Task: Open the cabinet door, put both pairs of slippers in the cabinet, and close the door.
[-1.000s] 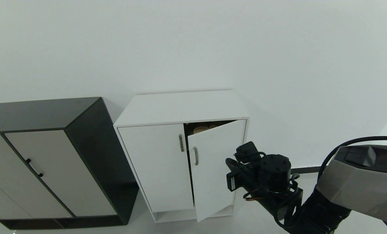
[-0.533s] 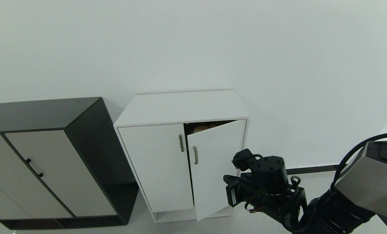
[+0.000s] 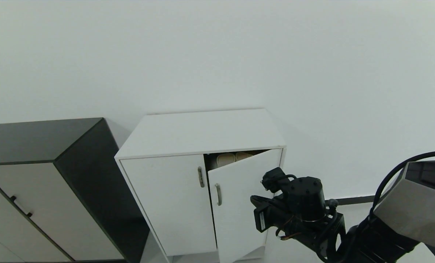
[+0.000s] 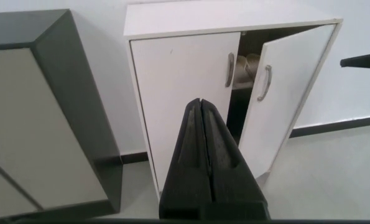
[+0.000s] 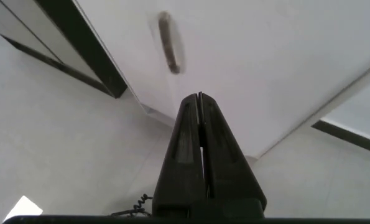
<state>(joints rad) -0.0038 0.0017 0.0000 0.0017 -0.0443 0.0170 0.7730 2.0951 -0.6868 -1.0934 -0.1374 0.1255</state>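
The white cabinet (image 3: 203,131) stands against the wall, its left door (image 3: 166,204) shut and its right door (image 3: 241,197) ajar. Pale slippers (image 3: 226,159) show on a shelf through the gap at the top, and the slippers (image 4: 250,62) are also seen past the door handle in the left wrist view. My right arm's wrist (image 3: 305,199) is just in front of the ajar door's outer face. The right gripper (image 5: 200,96) is shut and empty, its tip close to that door below the handle (image 5: 170,43). The left gripper (image 4: 200,101) is shut, empty, held back from the cabinet (image 4: 185,81).
A black cabinet (image 3: 38,146) with light doors stands directly left of the white one. A dark baseboard (image 3: 352,200) runs along the wall on the right, with bare floor (image 4: 321,174) in front of it.
The right arm dropped a little and stayed near the ajar door. The head camera then shifted, so both cabinets sit lower and further left in the picture. The door remains ajar.
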